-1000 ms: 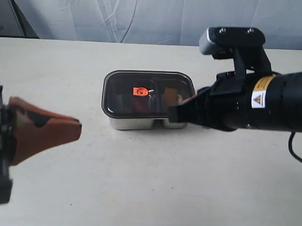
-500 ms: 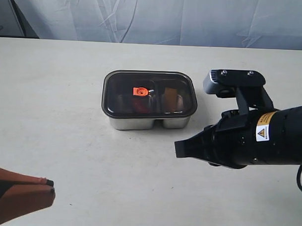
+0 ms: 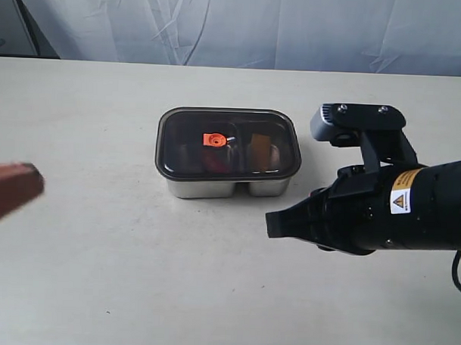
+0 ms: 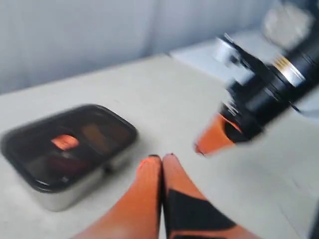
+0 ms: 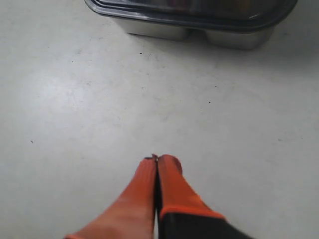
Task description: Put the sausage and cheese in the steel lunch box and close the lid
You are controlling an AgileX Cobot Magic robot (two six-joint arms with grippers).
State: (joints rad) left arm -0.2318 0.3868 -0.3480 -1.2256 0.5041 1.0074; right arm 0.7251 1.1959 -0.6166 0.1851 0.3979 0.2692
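Starting with the exterior view, the right gripper point(image 3: 271, 223) shows only as a dark tip at the end of its black arm; it holds nothing, and how far it is open cannot be judged from this angle. The steel lunch box point(image 3: 207, 188) stands on the table point(image 3: 173, 284) near that tip but apart from it, with the lid point(image 3: 183, 129) seated on its rim. Through the smoky lid, beside the orange tab point(image 3: 213, 140), the sausage point(image 3: 214, 161) is a dim red shape and the cheese point(image 3: 259, 147) a brownish patch nearer the right gripper. The left gripper point(image 3: 14, 189) is a blurred orange-brown smear cut off by the frame edge, well away from the box. The left wrist view is motion-blurred; the left gripper point(image 4: 162, 158) has its tips pressed together, empty, and the covered box lies just beyond and to one side. The right wrist view shows the right gripper point(image 5: 157, 159) closed tip to tip over bare table, touching nothing, with the box ahead and partly cut off.
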